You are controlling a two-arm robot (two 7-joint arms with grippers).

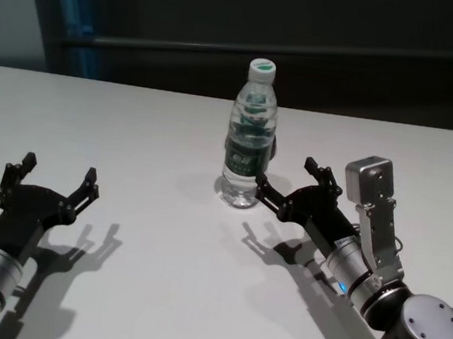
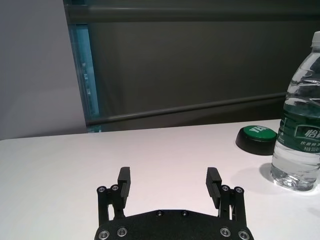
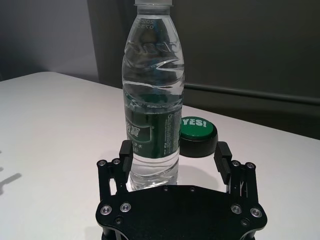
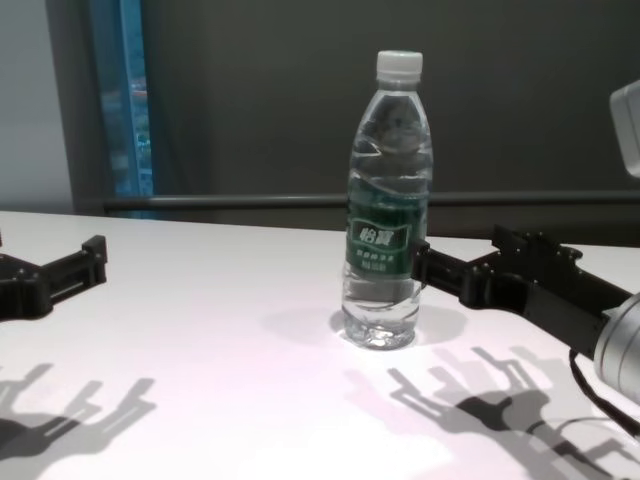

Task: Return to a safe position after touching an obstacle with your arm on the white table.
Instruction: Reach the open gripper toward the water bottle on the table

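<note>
The obstacle, a clear water bottle [image 1: 251, 140] with a white cap and dark green label, stands upright on the white table [image 1: 134, 127]. It also shows in the chest view [image 4: 387, 220] and the left wrist view [image 2: 300, 130]. My right gripper [image 1: 288, 176] is open and low over the table. One fingertip [image 1: 262, 181] is right by the lower part of the bottle's label. In the right wrist view the bottle [image 3: 152, 100] stands just ahead of my open gripper [image 3: 173, 152], close to one finger [image 3: 125, 152]. My left gripper [image 1: 58, 172] is open and empty, well to the left of the bottle.
A low black round button with a green top [image 3: 198, 132] sits just behind the bottle; it also shows in the left wrist view [image 2: 256, 137]. A dark wall with a rail [image 1: 303, 56] runs beyond the table's far edge.
</note>
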